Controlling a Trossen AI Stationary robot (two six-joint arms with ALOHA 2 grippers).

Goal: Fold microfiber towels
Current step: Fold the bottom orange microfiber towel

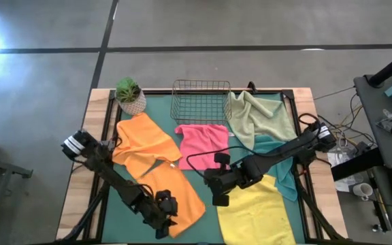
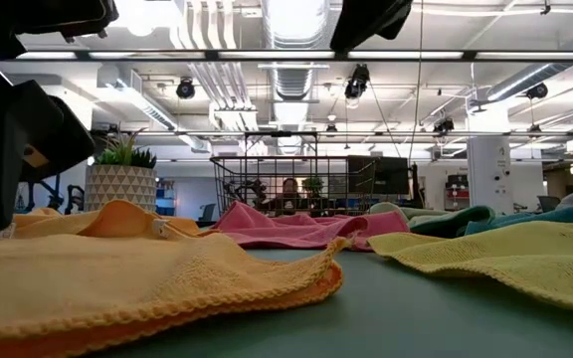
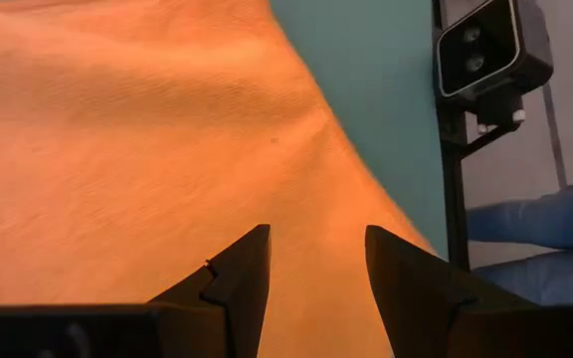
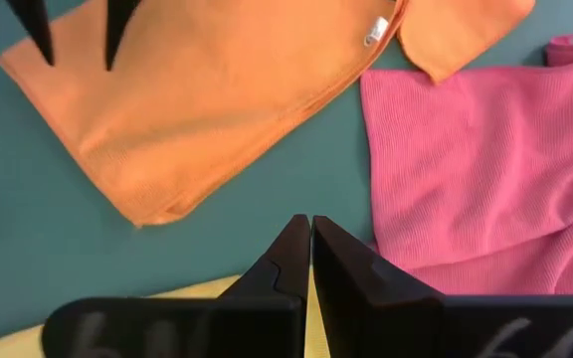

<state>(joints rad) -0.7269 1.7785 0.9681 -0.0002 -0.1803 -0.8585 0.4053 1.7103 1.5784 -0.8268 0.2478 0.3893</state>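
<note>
While the wire basket [image 1: 201, 99] at the table's far edge holds nothing, the left gripper [image 1: 165, 216] hovers open over an orange towel [image 1: 175, 194]; the right gripper [image 1: 220, 199] is closed, empty.

An orange microfiber towel [image 3: 137, 149] fills most of the view, lying flat on the green table mat [image 3: 376, 89]. The left gripper [image 3: 316, 273] hovers over the towel near its edge, its two dark fingers [image 3: 242, 278] parted with orange cloth showing between them. Beyond the mat's edge stands a small dark camera [image 3: 485, 50] on a post, with blue fabric [image 3: 545, 214] beside it.
</note>
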